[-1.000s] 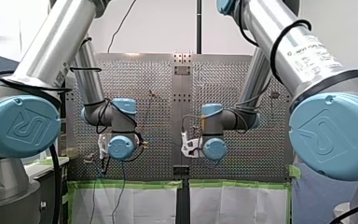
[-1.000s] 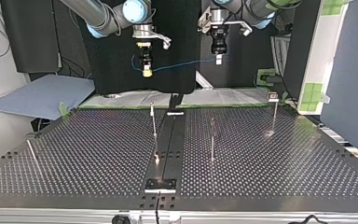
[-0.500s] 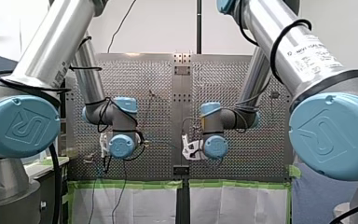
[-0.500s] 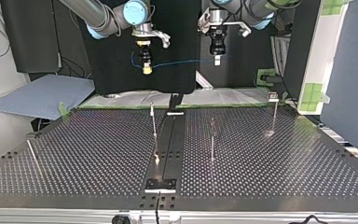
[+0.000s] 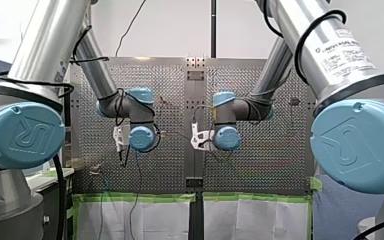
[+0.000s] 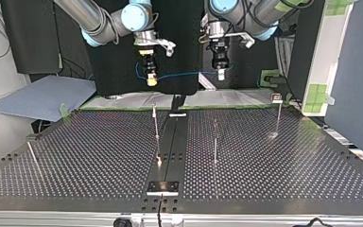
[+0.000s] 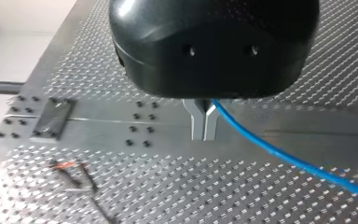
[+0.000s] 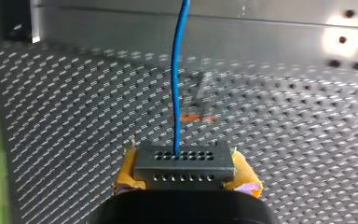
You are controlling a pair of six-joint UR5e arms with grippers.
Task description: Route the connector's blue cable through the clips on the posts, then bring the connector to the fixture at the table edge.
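In the top view my right gripper (image 6: 150, 80), with yellow pads, hangs at the left, above the table's far edge. It is shut on the grey connector (image 8: 182, 164), which sits between its pads (image 8: 247, 179) in the right wrist view. The blue cable (image 6: 184, 74) runs from the connector across to my left gripper (image 6: 221, 74), at the right. The left wrist view shows that gripper's metal fingers (image 7: 204, 126) pressed together on the cable (image 7: 284, 156), which trails off to one side. In the front view both wrists partly hide their grippers.
Three thin posts stand on the perforated table: one beside the centre rail (image 6: 156, 123), one right of it (image 6: 215, 142) and a clip-topped one further right (image 6: 278, 113). A slanted rod (image 6: 32, 158) stands near the left edge. A black plate (image 6: 163, 187) ends the rail.
Both arms have shifted with the cable stretched between them. In the top view both grippers now hang a little lower. In the front view both wrists sit higher and closer together.
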